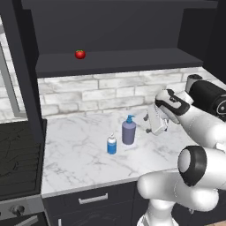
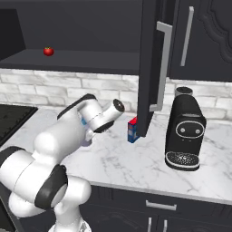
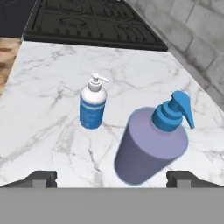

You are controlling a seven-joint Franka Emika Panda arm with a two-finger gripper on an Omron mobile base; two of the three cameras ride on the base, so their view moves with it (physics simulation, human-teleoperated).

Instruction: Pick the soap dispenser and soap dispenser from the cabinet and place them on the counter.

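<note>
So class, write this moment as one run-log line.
purple bottle: upright on counter | blue bottle: upright on counter | gripper: open, beside purple bottle | tomato: in cabinet

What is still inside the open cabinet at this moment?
On the cabinet shelf only a small red tomato sits. Both soap dispensers, the greyish-purple one and the small blue one, stand on the counter. The cabinet's upper part is too dark to judge.

No text, brand, number or sign can be read on anything here. The small blue soap dispenser (image 3: 92, 107) carries a pale band around its body, but it is blank or too blurred to make out any lettering
</note>
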